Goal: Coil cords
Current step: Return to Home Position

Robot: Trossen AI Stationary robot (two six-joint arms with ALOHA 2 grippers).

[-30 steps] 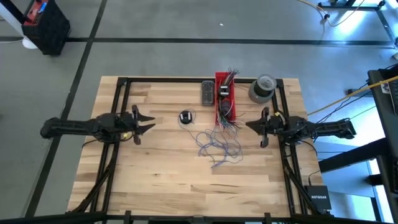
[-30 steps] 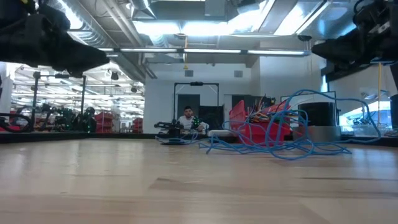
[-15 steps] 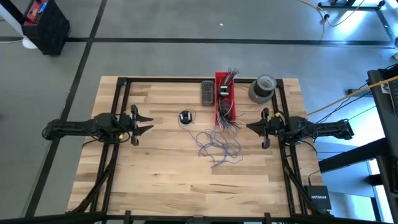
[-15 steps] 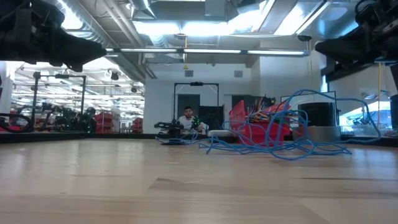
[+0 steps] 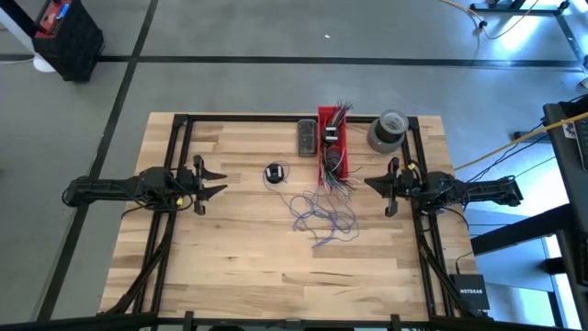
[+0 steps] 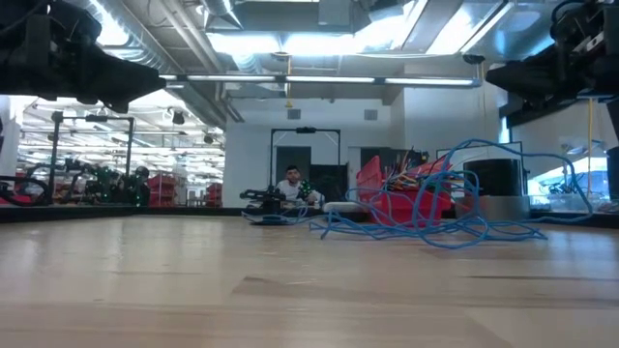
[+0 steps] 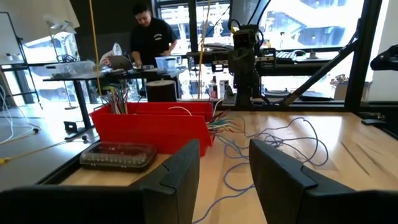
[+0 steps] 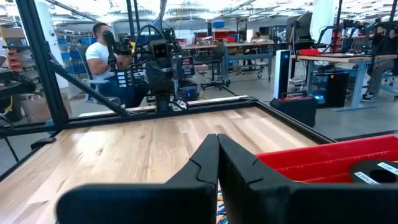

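Note:
A loose tangle of thin blue-purple cords [image 5: 322, 216] lies on the wooden table just in front of the red bin [image 5: 333, 147]; it also shows in the low view [image 6: 435, 217] and the left wrist view [image 7: 280, 140]. A small dark round object [image 5: 275, 173] lies left of the bin. My left gripper [image 5: 223, 182] hovers open at the table's left side, pointing level toward the cords [image 7: 224, 165]. My right gripper [image 5: 367, 185] hovers shut at the right side, pointing level toward the table's middle [image 8: 217, 152]. Neither gripper touches anything.
The red bin holds a bunch of short multicoloured wire ends [image 5: 340, 112]. A grey tape roll [image 5: 387, 131] stands at the far right, and a dark flat box [image 5: 306, 136] lies left of the bin. A black frame [image 5: 175, 156] borders the table. People sit in the room beyond.

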